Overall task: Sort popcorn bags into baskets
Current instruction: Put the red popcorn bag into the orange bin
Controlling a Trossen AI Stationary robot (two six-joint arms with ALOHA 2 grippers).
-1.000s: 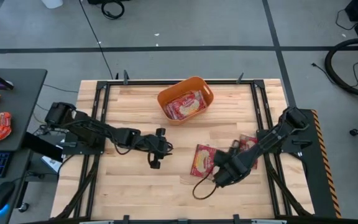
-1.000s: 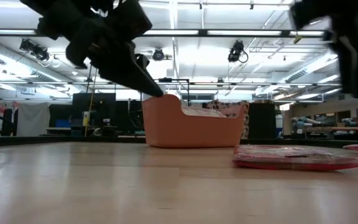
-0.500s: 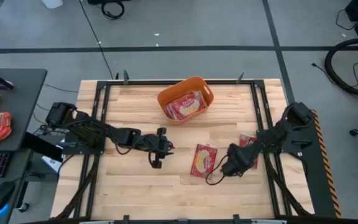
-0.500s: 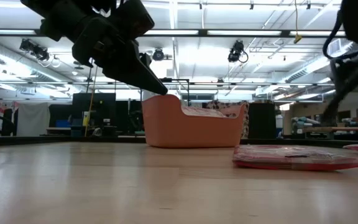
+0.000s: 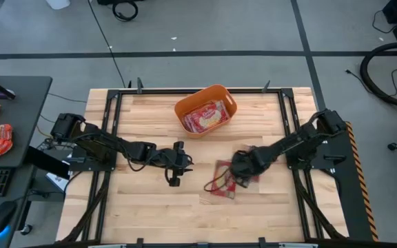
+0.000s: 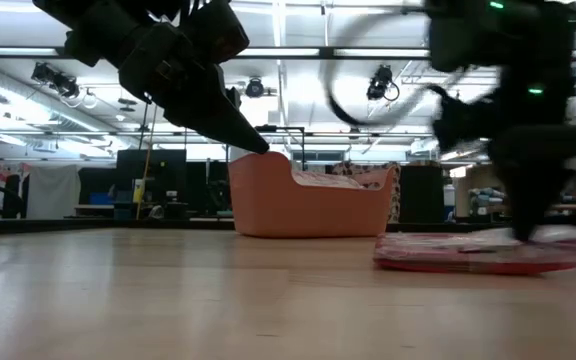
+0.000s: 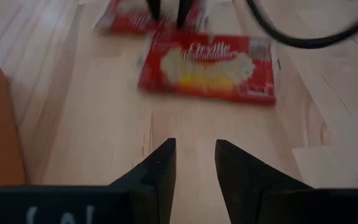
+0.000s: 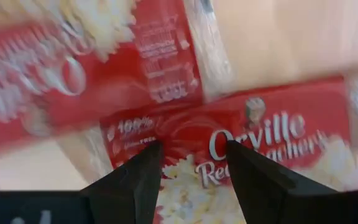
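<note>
Since a second ago the right gripper has come down and now hangs low over the two bags still on the table, on the side of the basket nearer the arms. Its fingers are parted and hold nothing; between them lies the bag nearer its arm, which touches or slightly overlaps the other bag. To do this pick well, I would close on one bag's edge only, clear of the seam where the two meet, so the neighbour is not dragged along, then lift high enough to clear the basket's flared rim. The basket already holds several bags. The left gripper waits beside the loose bags, its fingers a little apart and empty, pointing at them; it stands close enough that a wide swing could meet it.
</note>
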